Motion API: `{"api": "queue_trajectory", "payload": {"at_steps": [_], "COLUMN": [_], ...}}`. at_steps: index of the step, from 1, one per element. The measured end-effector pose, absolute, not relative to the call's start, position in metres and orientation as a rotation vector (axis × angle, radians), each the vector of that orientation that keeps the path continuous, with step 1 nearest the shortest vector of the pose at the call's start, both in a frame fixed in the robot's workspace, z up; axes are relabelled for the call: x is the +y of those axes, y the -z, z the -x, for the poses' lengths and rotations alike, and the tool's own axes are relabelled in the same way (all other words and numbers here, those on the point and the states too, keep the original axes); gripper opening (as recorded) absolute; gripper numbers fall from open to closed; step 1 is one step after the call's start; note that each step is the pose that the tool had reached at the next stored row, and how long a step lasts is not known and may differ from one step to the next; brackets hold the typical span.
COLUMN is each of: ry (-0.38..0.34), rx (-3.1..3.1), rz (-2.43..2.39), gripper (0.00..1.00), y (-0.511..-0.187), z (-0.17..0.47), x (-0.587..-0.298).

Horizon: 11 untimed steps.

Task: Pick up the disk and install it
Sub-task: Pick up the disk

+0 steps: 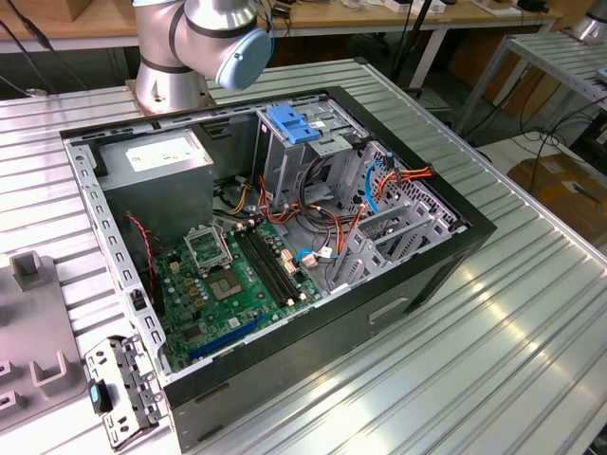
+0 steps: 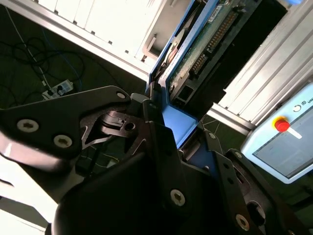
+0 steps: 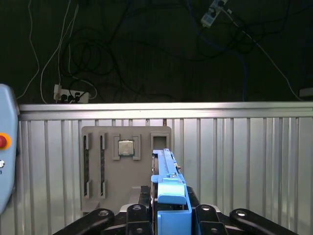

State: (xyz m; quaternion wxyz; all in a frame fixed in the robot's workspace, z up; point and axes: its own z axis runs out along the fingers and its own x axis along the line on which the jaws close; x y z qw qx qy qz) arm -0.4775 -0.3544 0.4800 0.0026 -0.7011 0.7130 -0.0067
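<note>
Black hand [image 3: 168, 211] pinches the disk [image 3: 164, 171] by its blue bracket; the disk stands edge-on between the fingers, with the ribbed bench [image 3: 244, 156] and a grey tray [image 3: 95, 196] beyond it.

Open black computer case [image 1: 285, 374] lies on the ribbed metal table [image 1: 493, 360]. Inside: green motherboard [image 1: 228, 284], grey power-supply box with white sticker [image 1: 156, 163], blue-topped metal cage [image 1: 289, 133]. Silver robot arm base [image 1: 171, 81] stands beyond it.

Arm [image 1: 204, 38] cut off at exterior view's top; gripped end of disk [image 3: 170, 188] hidden behind gripper [image 3: 168, 210]
</note>
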Motion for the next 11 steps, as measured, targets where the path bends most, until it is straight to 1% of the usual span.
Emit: {"api": "queue_trajectory", "payload": {"at_steps": [11], "ry": [0.019], "rx": [2.237], "rz": [2.200], "gripper": [0.37], "y": [-0.4903], "z": [0.4775], "x": [-0.3544]}}
